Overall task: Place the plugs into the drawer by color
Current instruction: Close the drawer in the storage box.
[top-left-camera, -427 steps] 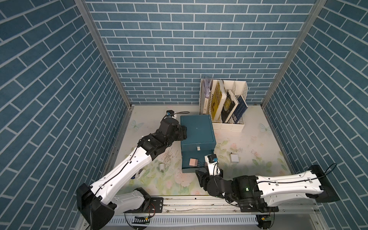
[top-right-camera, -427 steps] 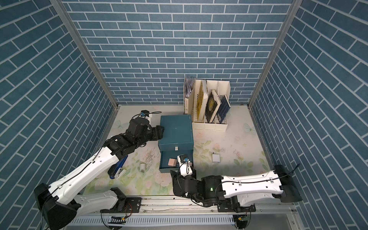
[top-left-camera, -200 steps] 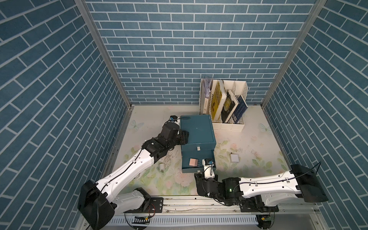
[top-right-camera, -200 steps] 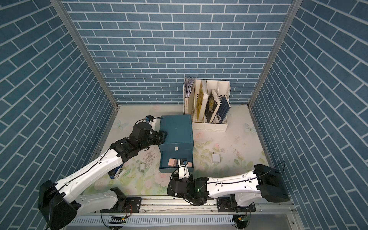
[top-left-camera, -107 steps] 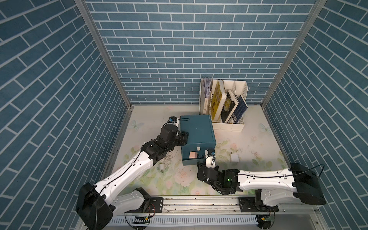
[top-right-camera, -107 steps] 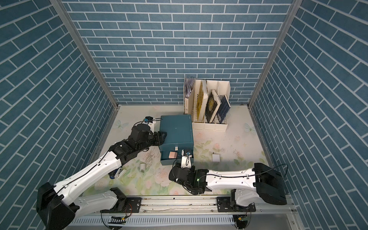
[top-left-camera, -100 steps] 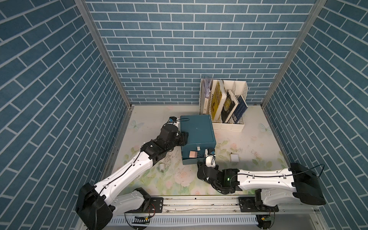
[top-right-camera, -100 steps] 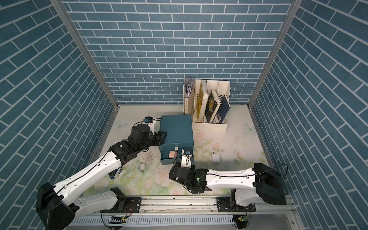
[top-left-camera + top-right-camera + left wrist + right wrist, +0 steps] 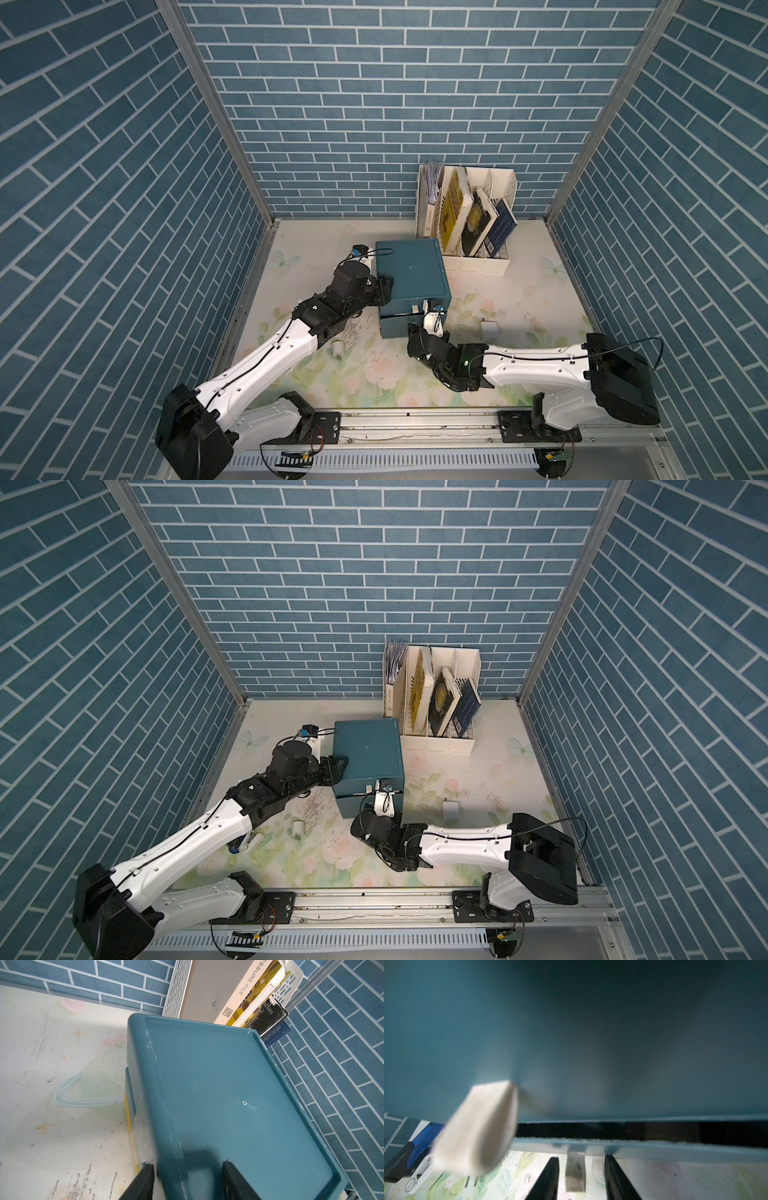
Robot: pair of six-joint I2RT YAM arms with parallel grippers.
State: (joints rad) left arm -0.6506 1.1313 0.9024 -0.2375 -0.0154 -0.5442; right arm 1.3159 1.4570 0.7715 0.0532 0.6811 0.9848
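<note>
Right pincer (image 9: 581, 1157) spread astride tab handle (image 9: 575, 1169) | left pincer (image 9: 188, 1164) spread over drawer (image 9: 411, 270) rim | file rack (image 9: 494, 262) 1 o'clock | white plug (image 9: 489, 330) 4 o'clock

1. I see the drawer (image 9: 228, 1095) as smooth matt plastic, faintly scuffed.
2. The surface (image 9: 52, 1130) looks like a printed sheet, scratched, smudged.
3. The rack (image 9: 174, 987) wall is perforated, matt.

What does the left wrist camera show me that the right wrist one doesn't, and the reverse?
Left wrist only: the flat top of the drawer cabinet, the file rack with books, the left gripper straddling its top edge. Right wrist only: a white tab handle between the open jaws of the right gripper, gaps either side, and the blue-and-black object. Both: the teal cabinet and floral table.
</note>
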